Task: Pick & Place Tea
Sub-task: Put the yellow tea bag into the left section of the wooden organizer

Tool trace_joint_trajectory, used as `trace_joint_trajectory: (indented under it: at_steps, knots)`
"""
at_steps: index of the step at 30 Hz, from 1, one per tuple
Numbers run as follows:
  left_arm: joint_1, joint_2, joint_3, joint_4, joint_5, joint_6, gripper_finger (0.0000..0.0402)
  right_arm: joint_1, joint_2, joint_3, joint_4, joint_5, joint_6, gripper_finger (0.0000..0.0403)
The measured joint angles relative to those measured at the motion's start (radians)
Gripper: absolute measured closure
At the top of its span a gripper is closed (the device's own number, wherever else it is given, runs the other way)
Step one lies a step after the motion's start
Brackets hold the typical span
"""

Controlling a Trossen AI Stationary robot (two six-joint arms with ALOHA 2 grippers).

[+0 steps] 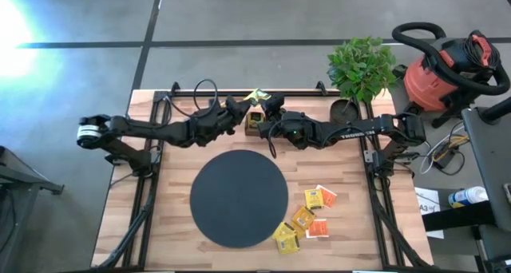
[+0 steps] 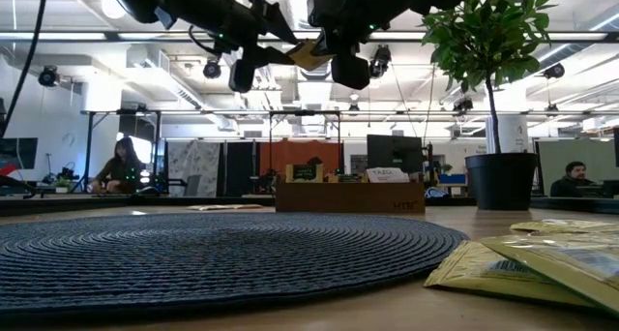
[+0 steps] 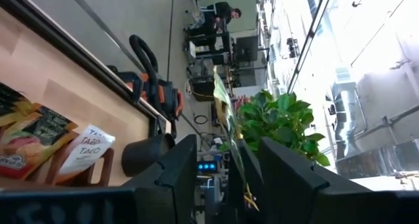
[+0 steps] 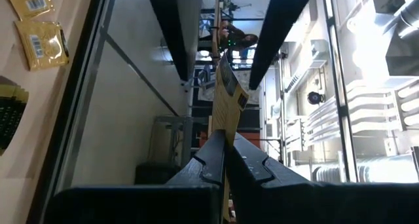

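The tea, small flat square paper sachets, mostly yellow with some orange-red and white, lies in three places: one yellow sachet (image 1: 256, 96) is up in the air above the brown rectangular wooden tray (image 1: 255, 123), more stand in the tray, and a loose cluster (image 1: 306, 219) sits on the tabletop just right of the round black woven disc (image 1: 239, 196). The left claw (image 1: 243, 112) stands with its fingers spread on either side of the raised sachet, gripping nothing. The right claw (image 1: 263, 107) is closed on that sachet, pinching its lower edge. By my judgement most of the work remains, since the cluster is untouched and the disc is bare. The tabletop (image 1: 168, 217) is pale wood planking with black rails. Right of the tray stands a green potted plant (image 1: 361, 69); farther right, off the tabletop, a red shop vacuum (image 1: 443, 72) sits on the grey floor.
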Motion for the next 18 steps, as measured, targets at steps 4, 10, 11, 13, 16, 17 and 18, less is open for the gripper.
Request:
trace_joint_trajectory:
  at_steps: [4,10,11,13,16,17,18]
  knots:
    - [0.01,0.007,0.0,0.006,0.001,0.005,0.0256,0.0,0.0,0.0,0.0,0.0,0.0,0.0394]
    - [0.027,0.007,0.0,0.007,0.006,0.008,0.0303,0.0,0.0,-0.001,0.0,0.0,0.0,0.0394]
    - [0.03,0.007,0.0,0.007,0.006,0.009,0.0311,0.0,0.0,-0.001,0.0,0.0,0.0,0.0394]
    - [0.035,0.008,0.0,0.008,0.007,0.015,0.0324,0.0,0.0,-0.001,0.0,0.0,0.0,0.0394]
    - [0.044,0.01,0.0,0.007,0.025,0.017,0.0335,0.0,0.0,-0.001,-0.001,0.0,0.0,0.0394]
    - [0.046,0.01,0.0,0.007,0.032,0.018,0.0337,0.0,0.0,-0.001,-0.001,0.0,0.0,0.0394]
    - [0.047,0.01,0.0,0.008,0.032,0.02,0.034,0.0,0.0,-0.001,-0.001,-0.001,0.0,0.0394]
